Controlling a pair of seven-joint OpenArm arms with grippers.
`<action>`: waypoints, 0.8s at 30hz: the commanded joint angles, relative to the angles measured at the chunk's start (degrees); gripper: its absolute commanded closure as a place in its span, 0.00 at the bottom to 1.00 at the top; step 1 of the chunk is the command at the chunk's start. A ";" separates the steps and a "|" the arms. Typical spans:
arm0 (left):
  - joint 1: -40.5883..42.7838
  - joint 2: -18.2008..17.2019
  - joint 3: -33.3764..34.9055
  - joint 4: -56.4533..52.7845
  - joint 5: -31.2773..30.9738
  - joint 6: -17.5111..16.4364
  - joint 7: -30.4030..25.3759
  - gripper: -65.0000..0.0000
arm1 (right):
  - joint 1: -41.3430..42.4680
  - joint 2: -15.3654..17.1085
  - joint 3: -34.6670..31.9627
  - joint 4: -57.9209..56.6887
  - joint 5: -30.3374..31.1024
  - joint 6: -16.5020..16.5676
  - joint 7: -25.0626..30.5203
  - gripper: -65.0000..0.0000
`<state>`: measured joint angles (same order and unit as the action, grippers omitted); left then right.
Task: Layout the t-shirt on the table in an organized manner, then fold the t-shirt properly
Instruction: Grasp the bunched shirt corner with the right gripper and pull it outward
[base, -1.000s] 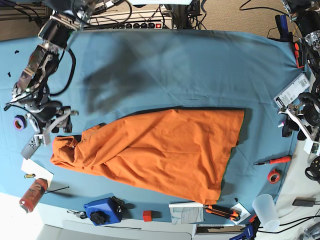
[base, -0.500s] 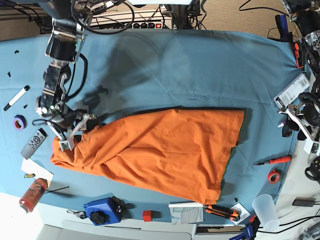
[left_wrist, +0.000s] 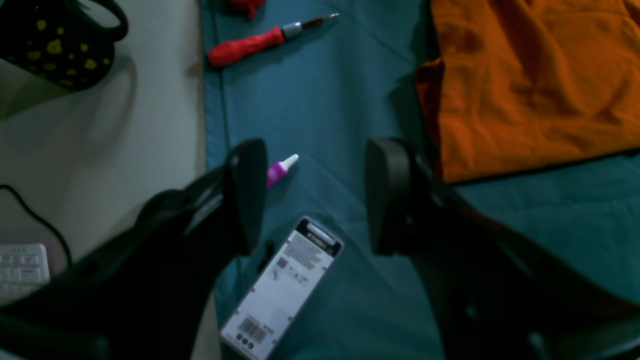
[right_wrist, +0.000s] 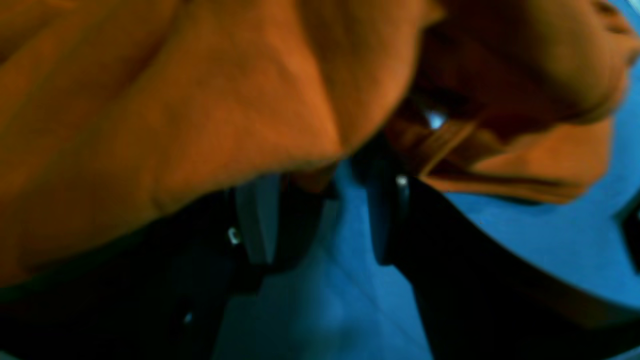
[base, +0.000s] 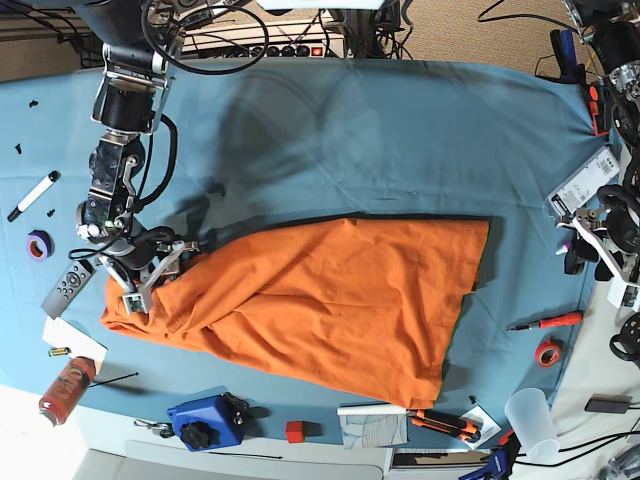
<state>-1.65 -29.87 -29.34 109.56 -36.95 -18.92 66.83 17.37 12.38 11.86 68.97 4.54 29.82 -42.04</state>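
Overhead first, from the base view: the t-shirt (base: 320, 300) lies crumpled on the table (base: 380, 140), a broad orange wedge whose bunched narrow end sits right under the right gripper (base: 148, 283). That claw is down at the heap with its jaws spread, touching or nearly touching cloth; nothing looks pinched. I judge the shirt light, limp and prone to dragging in folds, so a hold on a seam, hem or shoulder edge would serve better than a fistful of the middle. Just outside the claw lie a remote (base: 68, 287), a roll of purple tape (base: 40, 244) and a marker (base: 33, 195), close enough to be swept if the cloth is pulled that way. Nearer the front edge, a blue box (base: 207, 421) sits below the shirt.

Next, the left wrist view: the left gripper (left_wrist: 310, 195) hangs with its jaws apart over bare blue cloth, empty. A white labelled pack (left_wrist: 282, 295) lies directly beneath it, a small purple-and-white tube (left_wrist: 281, 168) beside one finger, and a red screwdriver (left_wrist: 265, 39) farther ahead. The shirt's corner (left_wrist: 525, 85) lies just off the other finger, apart from it.

Last, the right wrist view, blurred: orange fabric (right_wrist: 200, 110) fills the space ahead of the parted right claw (right_wrist: 335, 220). A lifted fold overhangs the gap, and whether either finger touches it I cannot tell.
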 joint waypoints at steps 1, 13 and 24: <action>-0.87 -1.11 -0.42 0.81 -0.39 0.15 -1.29 0.55 | 1.99 0.76 0.09 0.04 0.55 -0.04 1.77 0.57; -0.90 -1.11 -0.42 0.83 -0.39 0.17 -2.21 0.55 | 4.28 0.70 0.26 -0.77 2.56 0.79 -6.88 1.00; -0.87 -1.09 -0.42 0.83 -0.42 0.17 -2.05 0.55 | -6.51 3.87 1.57 32.09 5.09 -0.87 -24.44 1.00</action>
<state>-1.63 -29.85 -29.34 109.56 -36.99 -18.92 65.93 9.58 15.35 13.13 100.18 9.19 29.12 -68.07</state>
